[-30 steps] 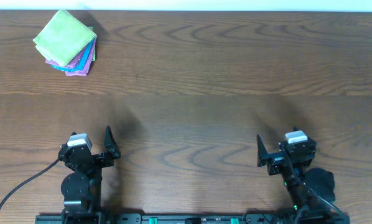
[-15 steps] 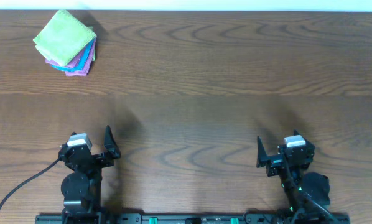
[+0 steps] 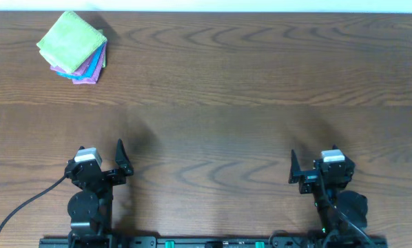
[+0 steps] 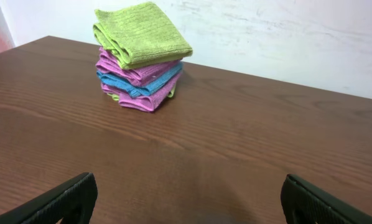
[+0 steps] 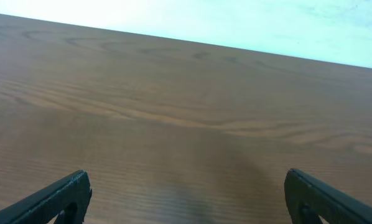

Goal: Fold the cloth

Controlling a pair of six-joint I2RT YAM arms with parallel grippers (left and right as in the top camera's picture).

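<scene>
Overhead, and the light lime-green soft microfibre cloth (image 3: 69,38) sits in the upper left of the frame, folded into a square and turned corner-on, topping a small stack on the dark brown wood-grain tabletop (image 3: 227,83); from the left wrist view that stack is at top centre-left, the lime-green cloth on top, a folded purple cloth (image 4: 133,70) touching it from below, a turquoise-blue cloth (image 4: 136,86) under that, more purple beneath, and a sliver of green at the very bottom; a white wall (image 4: 285,37) stands behind; down at the lower left of the overhead frame the left hand (image 3: 122,160) hangs over bare wood, well apart from the stack, its black fingers (image 4: 68,198) spread wide to the two lower corners of its own view, nothing between them; a black cable (image 3: 20,205) trails off to the lower left edge; at the lower right the right hand (image 3: 294,167) points up the frame, fingers (image 5: 58,196) likewise spread wide and gripping nothing, only wood grain ahead of it.
</scene>
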